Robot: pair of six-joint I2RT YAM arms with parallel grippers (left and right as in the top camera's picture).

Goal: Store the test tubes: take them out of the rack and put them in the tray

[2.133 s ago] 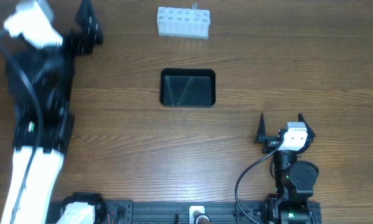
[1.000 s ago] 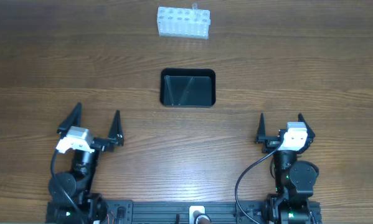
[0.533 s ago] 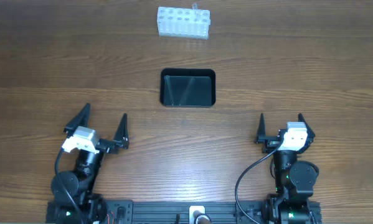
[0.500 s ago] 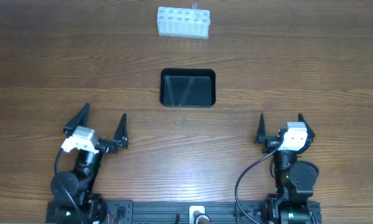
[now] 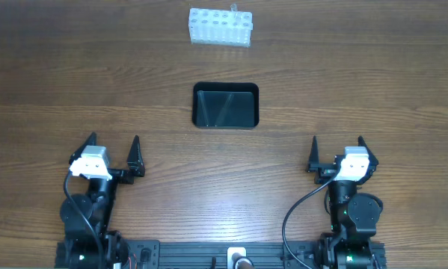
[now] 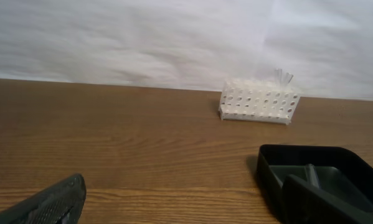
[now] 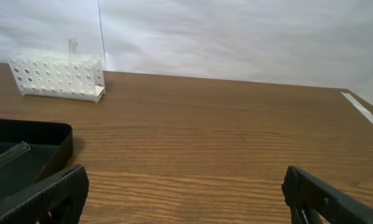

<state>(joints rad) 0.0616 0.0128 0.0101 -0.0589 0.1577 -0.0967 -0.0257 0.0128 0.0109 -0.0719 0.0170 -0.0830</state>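
Left tool (image 5: 112,140), right tool (image 5: 337,140) released, empty; pulling the test tube (image 7: 72,45) beyond the tray (image 5: 226,124) askew could tip the rack (image 5: 220,27).

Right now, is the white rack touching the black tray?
Apart. The top view shows bare wooden table between the white plastic rack and the black rectangular tray.

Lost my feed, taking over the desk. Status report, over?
Left gripper open, empty; right gripper open, empty, both near their bases. One test tube standing in rack; loose tube lying in tray. Nothing between rack and tray.
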